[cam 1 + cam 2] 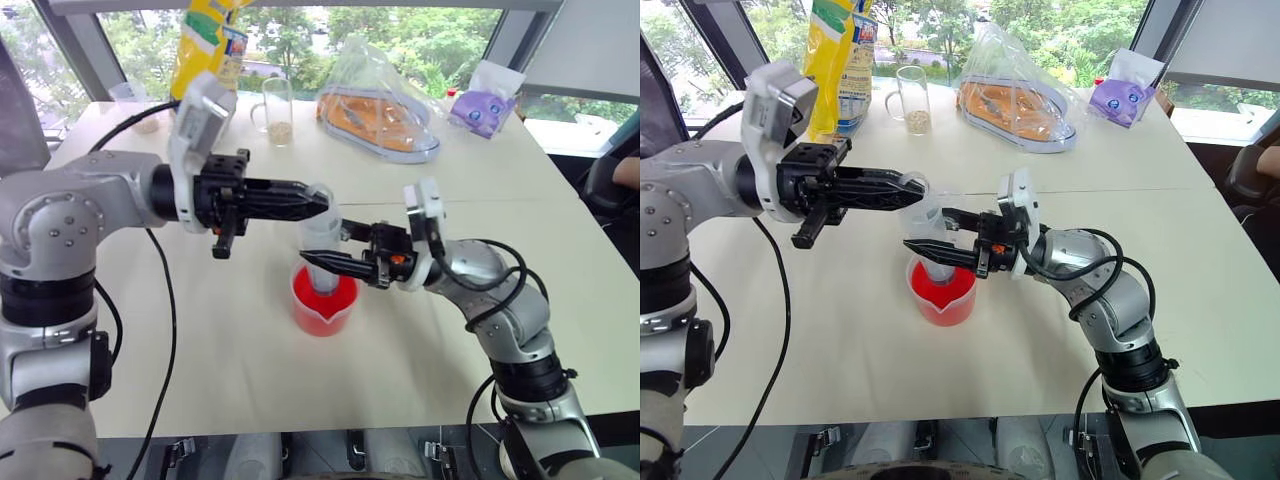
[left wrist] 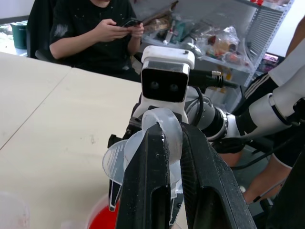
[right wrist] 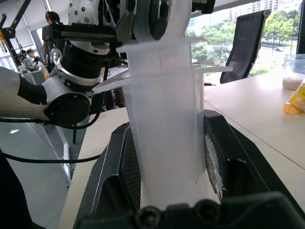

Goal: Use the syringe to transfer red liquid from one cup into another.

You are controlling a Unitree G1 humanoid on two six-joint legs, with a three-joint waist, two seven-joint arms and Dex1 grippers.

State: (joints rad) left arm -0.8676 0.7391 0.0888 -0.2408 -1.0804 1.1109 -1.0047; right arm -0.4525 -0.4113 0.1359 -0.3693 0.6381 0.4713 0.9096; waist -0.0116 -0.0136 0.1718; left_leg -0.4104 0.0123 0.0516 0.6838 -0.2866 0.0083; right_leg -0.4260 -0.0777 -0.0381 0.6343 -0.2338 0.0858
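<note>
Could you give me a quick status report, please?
Right gripper shut on syringe barrel. Left gripper shut on its plunger top. Syringe upright in spouted cup of red liquid. Nothing obstructing.

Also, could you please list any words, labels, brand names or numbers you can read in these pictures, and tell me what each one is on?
None can be read.
Yellow bag at the table's far edge: printing with a blue patch, too blurred to read.
Purple packet at the far right: a printed pattern, no legible words.
Syringe barrel: no scale marks or numbers can be made out.
Spouted cup with red liquid: no marking visible.
</note>
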